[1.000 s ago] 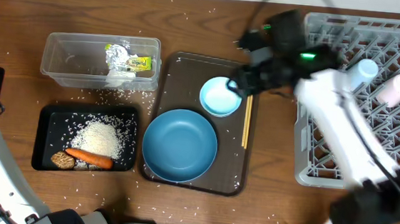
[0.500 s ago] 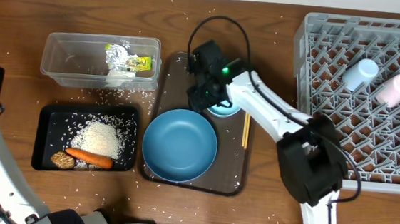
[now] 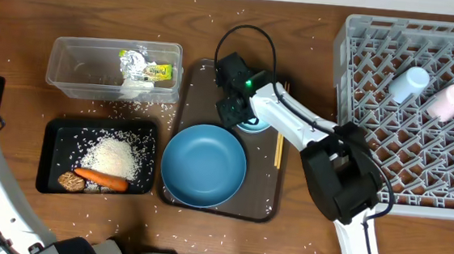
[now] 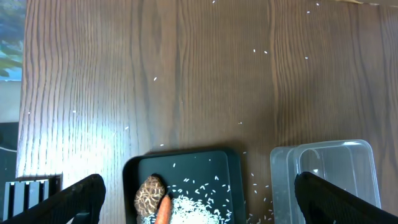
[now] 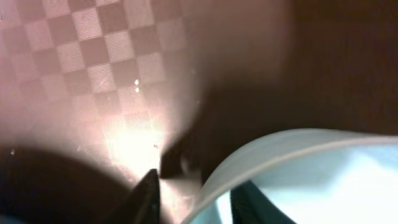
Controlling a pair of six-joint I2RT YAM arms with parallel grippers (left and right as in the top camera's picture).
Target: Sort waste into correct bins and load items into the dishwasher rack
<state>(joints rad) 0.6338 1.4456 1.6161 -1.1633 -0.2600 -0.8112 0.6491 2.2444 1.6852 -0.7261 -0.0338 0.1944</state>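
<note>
My right gripper [image 3: 238, 110] is down on the brown serving tray, open, its fingers [image 5: 194, 198] straddling the rim of the light-blue bowl [image 3: 253, 126] [image 5: 311, 168]; a gap shows beside the rim. The blue plate [image 3: 204, 164] and the chopsticks [image 3: 279, 147] lie on the same tray. The light-blue cup [image 3: 409, 83] and the pinkish cup [image 3: 448, 101] lie in the grey rack [image 3: 420, 150]. The clear tub [image 3: 69, 70] holds the wrapper [image 3: 144, 68]. The black tray [image 3: 54, 142] holds rice [image 3: 115, 157], carrot [image 3: 101, 179] and brown lump [image 3: 70, 182]. My left gripper [image 4: 199, 202] is open, high above the black tray [image 4: 134, 180].
The brown serving tray [image 3: 265, 205] lies mid-table. Rice grains are scattered over the wooden table [image 3: 218, 29]. The left wrist view shows the lump [image 4: 149, 194], the carrot tip [image 4: 163, 210] and the tub's corner [image 4: 329, 180].
My right arm swung from beside the rack to the left onto the bowl, then settled at its rim. The left arm has not moved.
</note>
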